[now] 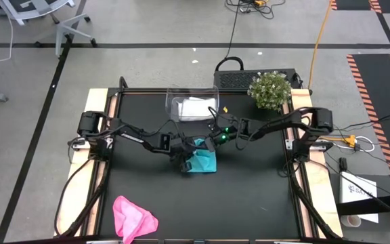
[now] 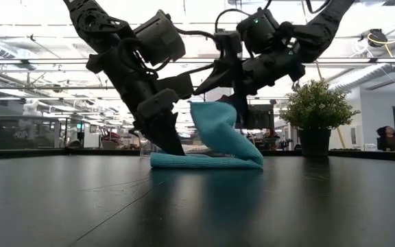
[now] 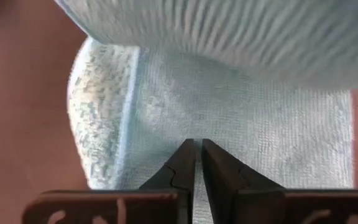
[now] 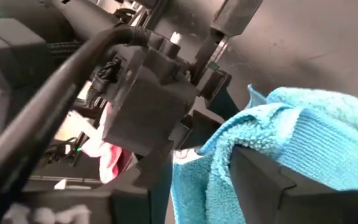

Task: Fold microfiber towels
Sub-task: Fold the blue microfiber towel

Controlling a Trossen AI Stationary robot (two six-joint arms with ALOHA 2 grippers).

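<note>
Teal towel (image 2: 214, 140) half-folded: right gripper (image 2: 233, 103) releases its raised flap, closed left gripper (image 2: 173, 147) pins its base.

Towel (image 1: 203, 163) is lying at the table's (image 1: 263, 203) centre, its lower layer flat on the surface, one edge raised above it. Left gripper (image 1: 183, 161) is pressing on its left side; right gripper (image 1: 208, 141) is releasing the raised edge. Tub (image 1: 192, 105) is sitting behind, holding a second towel (image 1: 196, 108). Plant (image 1: 270, 90) is standing at the rear right. Third towel (image 1: 134, 218) is lying at the front left.
</note>
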